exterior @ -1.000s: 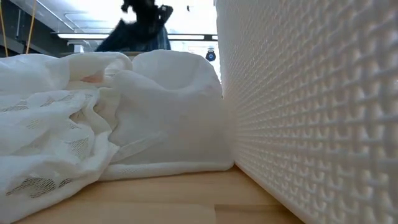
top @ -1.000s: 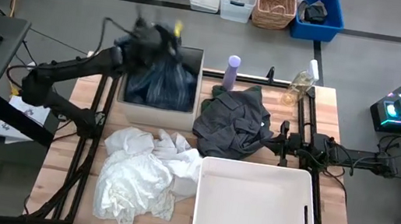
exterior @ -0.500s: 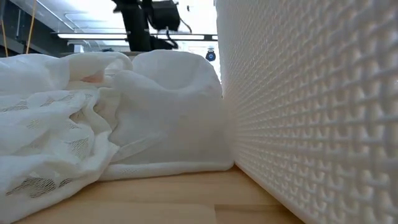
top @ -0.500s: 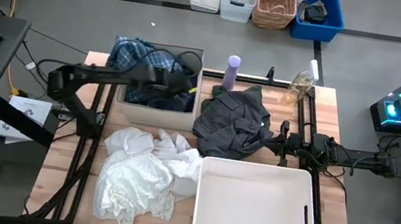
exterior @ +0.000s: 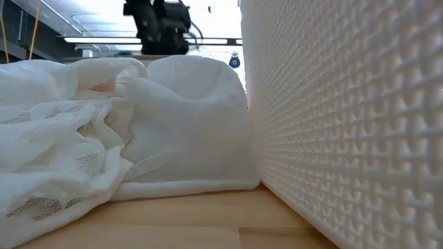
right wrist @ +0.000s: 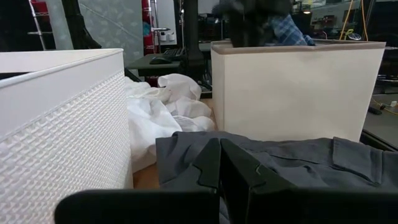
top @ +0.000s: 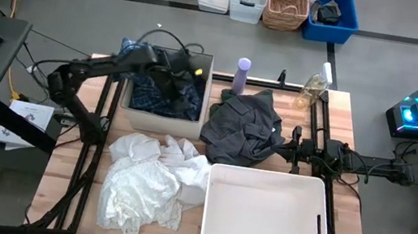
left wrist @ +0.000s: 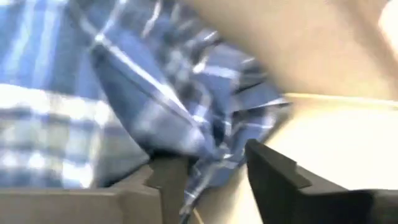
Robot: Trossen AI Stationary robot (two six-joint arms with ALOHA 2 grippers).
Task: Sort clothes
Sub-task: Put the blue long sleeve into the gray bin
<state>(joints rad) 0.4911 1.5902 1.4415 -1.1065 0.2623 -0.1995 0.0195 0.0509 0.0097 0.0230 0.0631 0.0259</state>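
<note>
1. High view: a light wooden slatted table (top: 70, 171) stands on a grey floor, with a row of storage bins and a wicker basket (top: 287, 3) beyond its far edge. The left gripper (top: 176, 70) hangs over a beige fabric box (top: 162, 115) at the table's far left, where the blue-and-white plaid shirt (top: 161, 94) lies inside, one part draped over the far rim. A dark grey top (top: 244, 126) lies crumpled beside the box (touching a lavender bottle (top: 242, 74)). White garments (top: 146, 182) are heaped at the near left, against a large white plastic bin (top: 264, 223). The right gripper (top: 290, 151) rests at the grey top's edge.
2. Low view: the white heap and the bin's textured wall fill the frame; ceiling lights show behind.
3. Left wrist view: the fingers (left wrist: 273, 177) stand apart, plaid cloth just beyond them.
4. Right wrist view: the right fingers (right wrist: 217, 165) are pressed together above grey fabric; desks and racks stand behind.
</note>
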